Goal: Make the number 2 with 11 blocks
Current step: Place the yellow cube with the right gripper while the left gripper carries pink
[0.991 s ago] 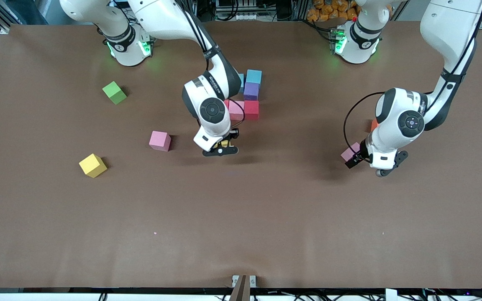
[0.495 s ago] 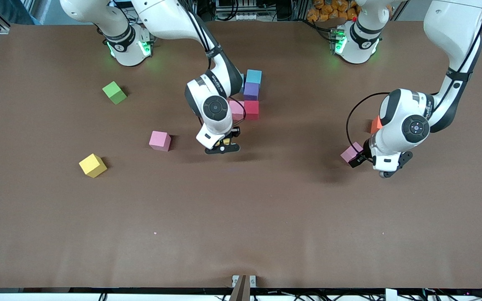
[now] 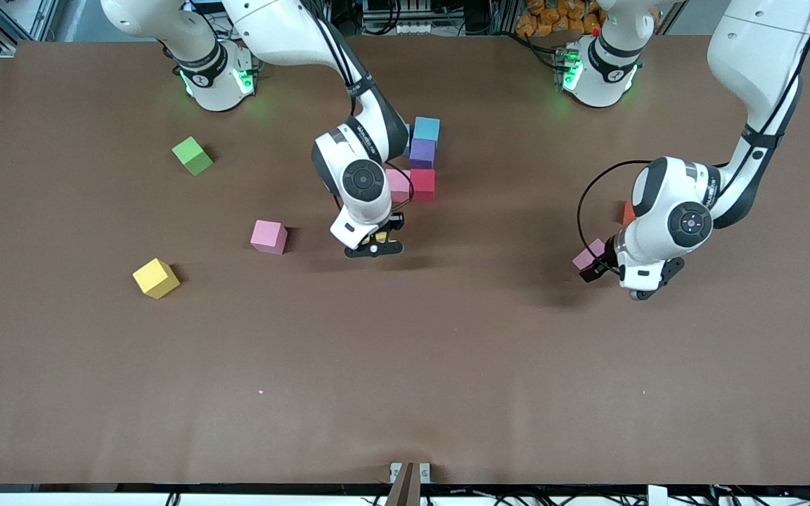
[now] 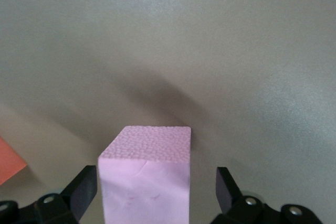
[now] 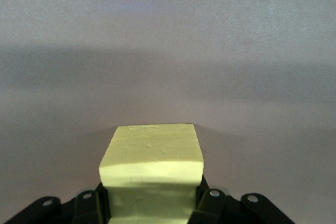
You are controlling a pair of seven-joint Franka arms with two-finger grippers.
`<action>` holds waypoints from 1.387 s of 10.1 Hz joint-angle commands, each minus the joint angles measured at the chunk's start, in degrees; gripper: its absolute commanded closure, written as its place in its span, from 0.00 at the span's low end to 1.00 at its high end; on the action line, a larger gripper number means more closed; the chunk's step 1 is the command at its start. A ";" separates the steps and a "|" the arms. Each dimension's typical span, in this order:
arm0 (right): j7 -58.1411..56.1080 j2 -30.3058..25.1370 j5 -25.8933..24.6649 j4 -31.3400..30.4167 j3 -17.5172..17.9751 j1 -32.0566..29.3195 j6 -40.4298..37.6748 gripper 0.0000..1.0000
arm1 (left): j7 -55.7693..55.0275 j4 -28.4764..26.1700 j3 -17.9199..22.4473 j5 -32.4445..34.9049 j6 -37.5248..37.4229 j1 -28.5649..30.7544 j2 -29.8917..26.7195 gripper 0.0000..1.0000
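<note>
Work stands about half done, by the look of it. Toward the right arm's end, a yellow cube (image 3: 156,278) and a loose pink cube (image 3: 268,237) lie unplaced. The right gripper (image 3: 375,246), clamped on a pale yellow block (image 5: 152,161), hangs beside the started number 2 (image 3: 419,165), a few touching cubes. The left gripper (image 4: 156,179) stands wide around another pink cube (image 3: 590,255), ungripped, with an orange cube (image 3: 628,212) near.
</note>
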 commanded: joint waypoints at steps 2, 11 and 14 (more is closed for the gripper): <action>0.82 -0.29 0.96 -1.88 -0.44 1.41 0.82 0.90 | 0.06 0.16 0.04 2.75 3.34 0.54 2.95 0.00; 0.64 -0.73 0.87 -3.02 -0.44 1.50 0.91 0.56 | -30.92 4.29 -1.81 2.59 2.63 -13.93 2.87 0.55; 0.73 -1.95 0.87 -3.02 -0.53 1.42 0.30 0.00 | -44.10 5.60 -1.81 2.15 2.63 -20.87 4.35 0.55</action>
